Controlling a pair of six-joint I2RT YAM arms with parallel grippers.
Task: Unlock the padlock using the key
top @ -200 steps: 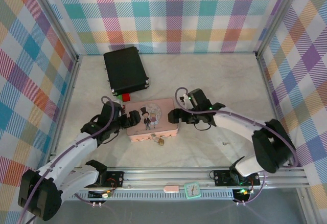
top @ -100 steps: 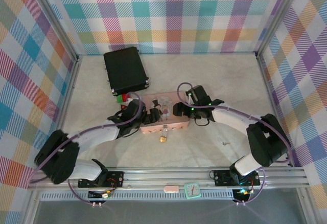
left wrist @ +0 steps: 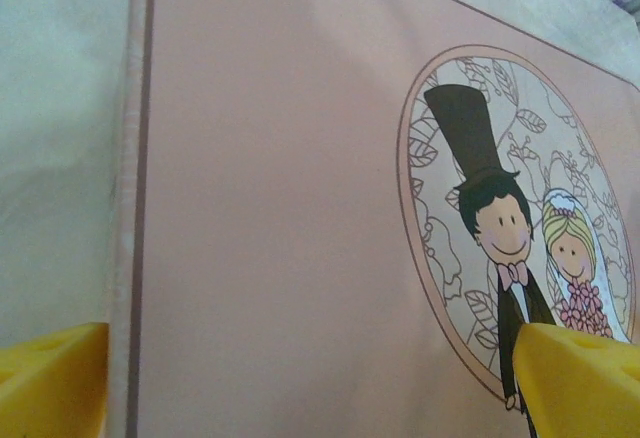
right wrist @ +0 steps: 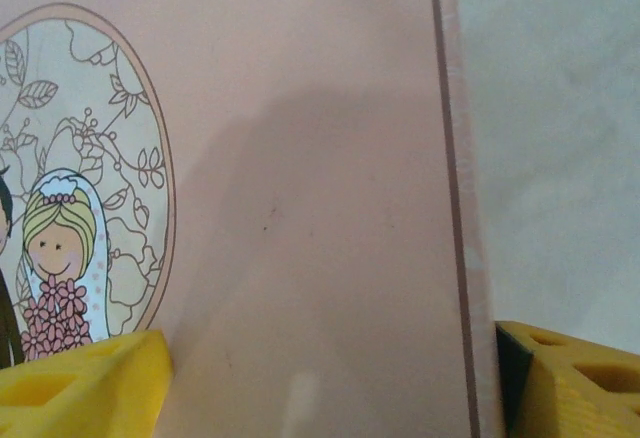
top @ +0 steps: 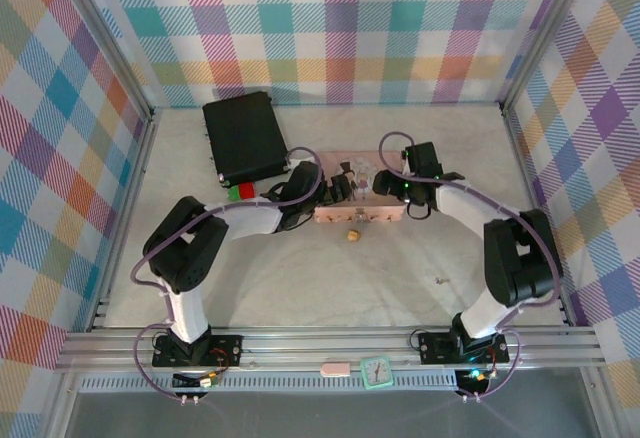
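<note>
Setting: a pale, smooth worktop (top: pixel 300 288) boxed in by pastel plaid walls (top: pixel 340 28). A black case (top: pixel 245 138) lies at the back left, with a red-and-green block (top: pixel 240 192) just in front of it.
Tin: the pink picture tin (top: pixel 360 212) lies flat mid-worktop, lid up, with a bride and groom printed on the lid.
Left pincer: the left pincer (top: pixel 328 190) is over the tin's left end, jaws apart. One yellow fingertip (left wrist: pixel 50 378) is outside the tin's edge and the other is over the picture. I cannot tell whether either presses on the metal.
Right pincer: the right pincer (top: pixel 388 190) mirrors it at the right end, jaws apart, with one fingertip (right wrist: pixel 80 383) over the lid and the other beyond the rim.
Padlock: the padlock (top: pixel 352 235) lies on the worktop just in front of the tin's near wall. It is too small to tell whether its shackle passes through the clasp.
Key: the key (top: pixel 438 280) is a grey speck on the worktop, well apart from the padlock, to the right and nearer the arm bases — nothing holds it.
Handling, padlock: probably light, hard and slick, so likely to skid under a nudge. Best pinched across the flat faces of its brass body, keyhole end left free.
Handling, key: stiff and thin, lying flat with little to catch. Grip the head — leave the blade sticking out.
</note>
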